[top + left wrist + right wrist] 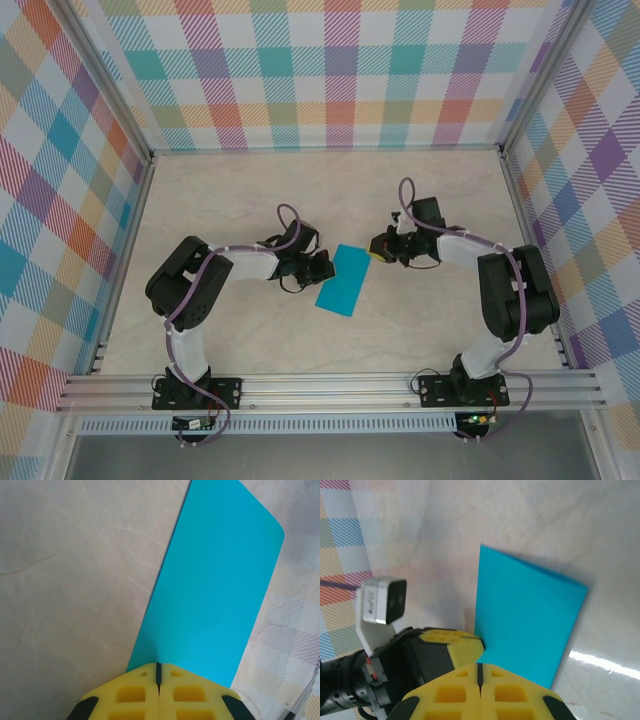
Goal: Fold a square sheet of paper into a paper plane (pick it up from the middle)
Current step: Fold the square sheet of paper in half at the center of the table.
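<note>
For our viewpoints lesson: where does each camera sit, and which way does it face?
Top external: above and behind, looking down at table, left arm, right arm, square sheet of paper.
Left wrist: on the left arm, facing past its shut left gripper along the paper.
Right wrist: facing past the shut right gripper at the paper.
Shared: all three show the paper.

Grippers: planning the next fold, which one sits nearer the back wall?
The right gripper, by the far corner of the teal paper; the left gripper sits lower in the top view, along its left edge.

Square sheet of paper lies flat — left claw, right claw flanking it.
</note>
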Controlling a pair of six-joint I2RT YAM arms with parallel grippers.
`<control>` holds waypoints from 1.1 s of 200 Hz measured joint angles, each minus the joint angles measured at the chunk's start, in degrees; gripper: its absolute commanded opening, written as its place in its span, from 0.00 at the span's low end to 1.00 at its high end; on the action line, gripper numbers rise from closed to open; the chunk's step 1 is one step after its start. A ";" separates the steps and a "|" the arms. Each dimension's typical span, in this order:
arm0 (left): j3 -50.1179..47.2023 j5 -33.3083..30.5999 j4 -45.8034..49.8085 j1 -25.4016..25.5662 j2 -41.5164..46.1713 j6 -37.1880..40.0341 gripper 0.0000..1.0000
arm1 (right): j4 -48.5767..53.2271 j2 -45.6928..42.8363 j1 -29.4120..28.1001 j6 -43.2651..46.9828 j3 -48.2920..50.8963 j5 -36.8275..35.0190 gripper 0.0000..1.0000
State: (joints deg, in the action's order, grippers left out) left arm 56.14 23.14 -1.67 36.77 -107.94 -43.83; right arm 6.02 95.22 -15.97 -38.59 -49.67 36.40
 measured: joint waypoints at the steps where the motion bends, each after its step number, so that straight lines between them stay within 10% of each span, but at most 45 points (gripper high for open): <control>1: 0.00 0.00 0.00 0.00 0.00 0.00 0.00 | 0.00 -0.09 -0.17 0.02 0.20 -0.04 0.00; 220: 0.15 -0.02 0.22 0.00 0.00 0.22 0.00 | -7.39 -2.05 -12.15 -5.09 14.73 -4.02 0.00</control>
State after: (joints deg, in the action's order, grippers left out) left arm 56.29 23.11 -1.45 36.77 -107.94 -43.62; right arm -1.37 93.17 -28.12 -43.68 -34.94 32.38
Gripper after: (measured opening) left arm 0.037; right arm 0.041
